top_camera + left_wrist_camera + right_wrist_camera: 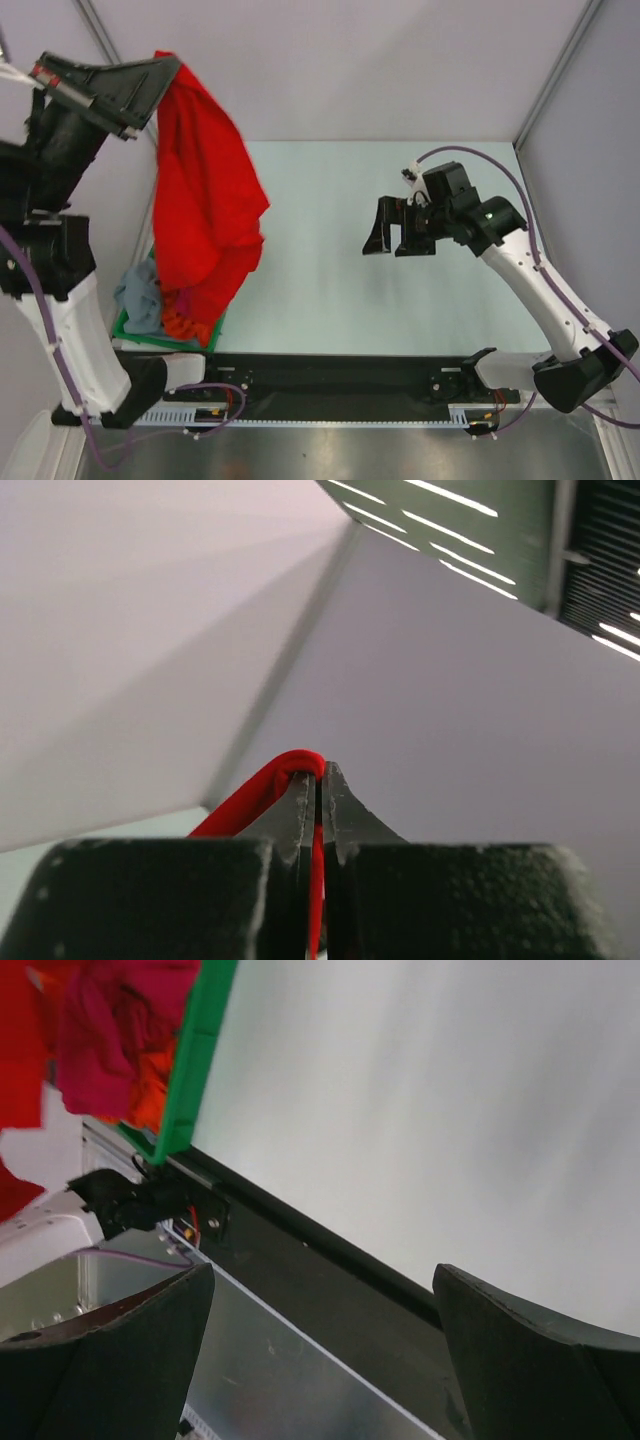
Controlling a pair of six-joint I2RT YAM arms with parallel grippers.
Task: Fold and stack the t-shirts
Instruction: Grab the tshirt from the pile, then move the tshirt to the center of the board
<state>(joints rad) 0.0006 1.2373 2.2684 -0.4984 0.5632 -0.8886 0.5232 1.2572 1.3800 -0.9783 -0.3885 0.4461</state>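
Step in hand: lifting the bright red cloth t-shirt [205, 200] from the green plastic tray [120, 328]. The left gripper [170, 63] is pressed together on its edge, high over the table [400, 300]. The shirt hangs bunched, long axis vertical, lower end at the tray. The right gripper [392, 238] is spread and empty. Next, by judgement: spread the shirt flat mid-table.

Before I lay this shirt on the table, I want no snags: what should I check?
1. Left claw shut on red shirt: ok.
2. Right claw open, empty: ok.
3. Right claw apart from the red shirt: ok.
4. Red shirt's hem lifted free of tray: cannot tell; it hangs over the tray.
5. Red shirt hanging flat: not ok, bunched.
6. Grey shirt lying in the tray: ok.
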